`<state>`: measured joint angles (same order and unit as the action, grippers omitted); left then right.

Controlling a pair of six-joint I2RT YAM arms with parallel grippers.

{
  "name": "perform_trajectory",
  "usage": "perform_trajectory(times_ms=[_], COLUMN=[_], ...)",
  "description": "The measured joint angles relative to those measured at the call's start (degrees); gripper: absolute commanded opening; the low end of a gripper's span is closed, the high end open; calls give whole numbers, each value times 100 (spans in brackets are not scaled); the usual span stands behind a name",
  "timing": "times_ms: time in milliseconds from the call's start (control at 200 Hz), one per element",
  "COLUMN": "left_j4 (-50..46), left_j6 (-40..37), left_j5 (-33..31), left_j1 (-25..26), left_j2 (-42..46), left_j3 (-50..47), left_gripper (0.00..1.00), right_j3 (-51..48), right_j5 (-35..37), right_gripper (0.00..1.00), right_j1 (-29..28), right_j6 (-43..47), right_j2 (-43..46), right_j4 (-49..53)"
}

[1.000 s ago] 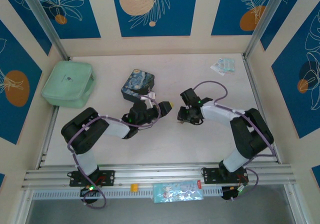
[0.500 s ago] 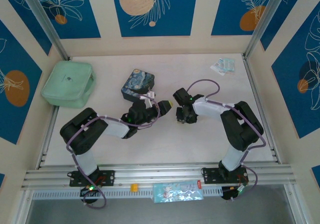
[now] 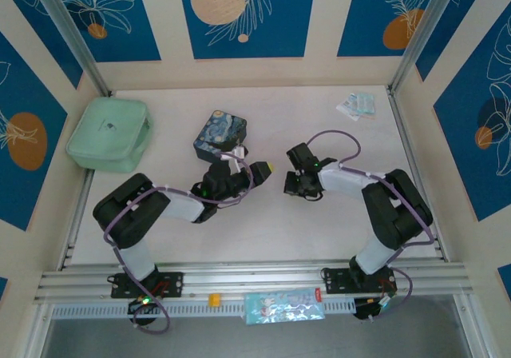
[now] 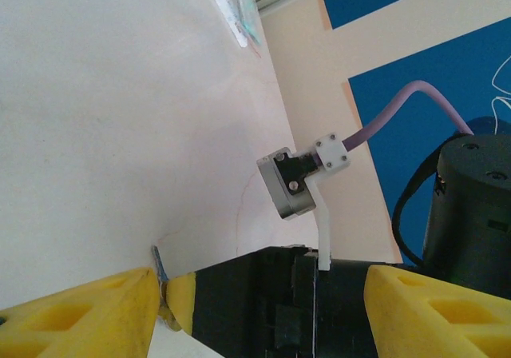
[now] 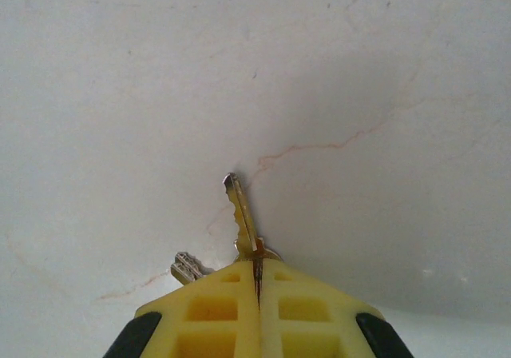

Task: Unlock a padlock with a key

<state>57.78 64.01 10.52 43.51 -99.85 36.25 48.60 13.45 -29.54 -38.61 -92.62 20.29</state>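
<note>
My left gripper (image 3: pixel 266 169) is at mid-table, just in front of the starry-night tin. In the left wrist view its yellow pads (image 4: pixel 80 310) are wide apart, with no padlock between them. A thin bluish-silver sliver of a key sticks out at my right gripper's yellow tips. A short gap to the right, my right gripper (image 3: pixel 289 184) faces the left one. In the right wrist view my right gripper (image 5: pixel 257 266) is shut on the key (image 5: pixel 242 214), whose toothed blade points forward over the table. A second key (image 5: pixel 185 267) of the bunch pokes out at the left.
The blue starry-night tin (image 3: pixel 220 132) stands just behind the left gripper. A mint-green case (image 3: pixel 109 133) lies at the far left and a small packet (image 3: pixel 356 104) at the back right. Another packet (image 3: pixel 283 306) rests on the front rail. The right arm's wrist camera (image 4: pixel 287 184) appears in the left wrist view.
Half a second ago the right gripper with the key had moved in close to the left gripper. It has since drawn back to the right. The left gripper has shifted slightly left.
</note>
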Motion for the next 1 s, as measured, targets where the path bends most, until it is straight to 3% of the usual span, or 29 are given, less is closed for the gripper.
perform_trajectory(times_ms=[610,1000], left_j4=[490,616], left_j6=[219,369], left_j5=[442,557], left_j1=[-2,-2], left_j2=[-170,-391], left_j3=[0,2], left_gripper=[68,67], right_j3=[-1099,-1176], right_j5=[-1005,-1794], right_gripper=[0,2], right_j1=[236,330], right_j6=[1010,990], right_j2=[1491,1283], right_j4=[-1290,-1600])
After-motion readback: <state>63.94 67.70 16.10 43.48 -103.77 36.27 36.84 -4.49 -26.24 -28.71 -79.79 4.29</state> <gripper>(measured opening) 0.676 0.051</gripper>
